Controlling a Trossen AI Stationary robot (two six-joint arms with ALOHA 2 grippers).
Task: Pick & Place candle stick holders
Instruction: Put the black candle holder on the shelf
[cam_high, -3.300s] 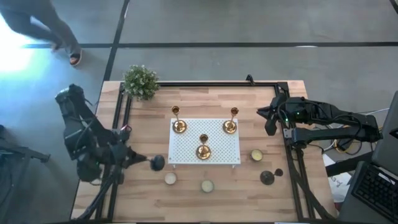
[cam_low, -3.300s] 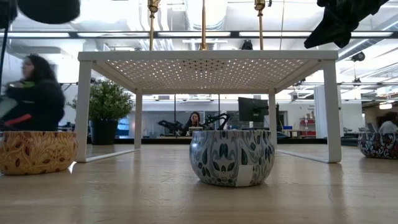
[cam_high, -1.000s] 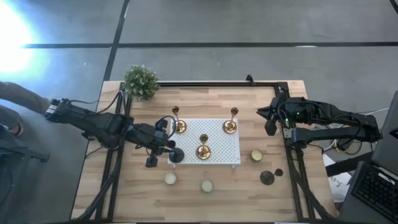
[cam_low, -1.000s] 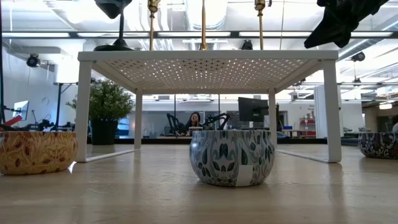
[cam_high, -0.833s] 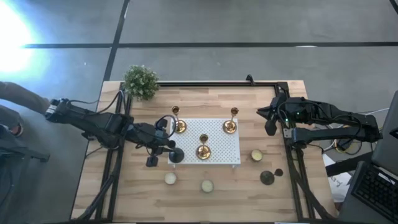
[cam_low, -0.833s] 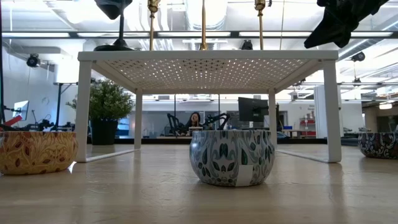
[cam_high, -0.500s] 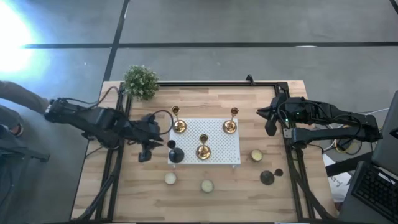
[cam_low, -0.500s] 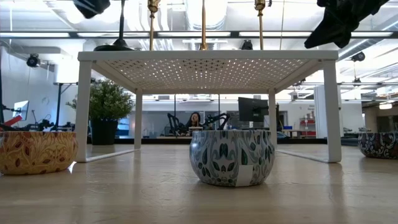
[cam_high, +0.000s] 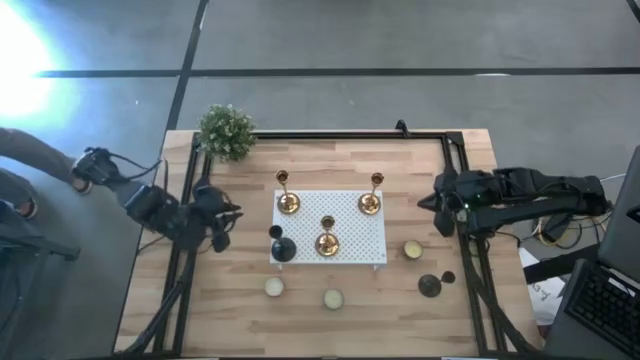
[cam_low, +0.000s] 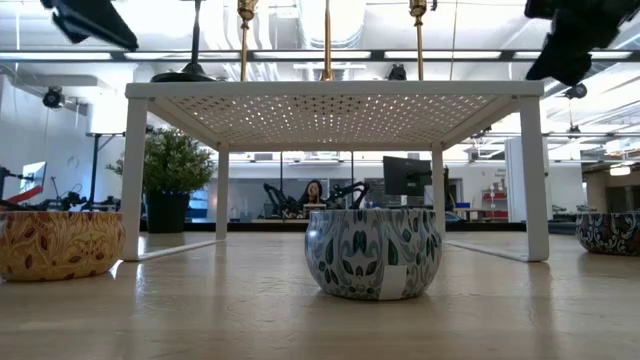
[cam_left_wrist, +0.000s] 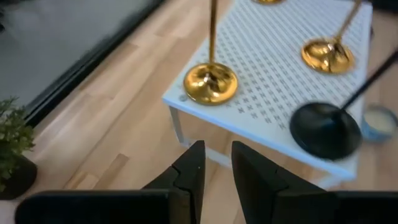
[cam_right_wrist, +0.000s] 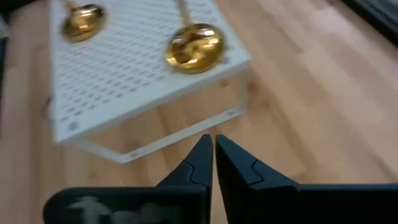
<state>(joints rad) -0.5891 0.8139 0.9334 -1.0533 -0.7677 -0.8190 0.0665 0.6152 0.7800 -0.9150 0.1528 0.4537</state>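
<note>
Wooden table (cam_high: 330, 330): black holder (cam_high: 283, 249) at white rack (cam_high: 372, 257) corner.

The left gripper (cam_high: 222, 228) is held over the table's left side, its fingers (cam_left_wrist: 189, 171) parted by a narrow gap, nothing between them. The right gripper (cam_high: 432, 203) is held over the table's right side, its fingers (cam_right_wrist: 200, 163) pressed together, empty.
</note>
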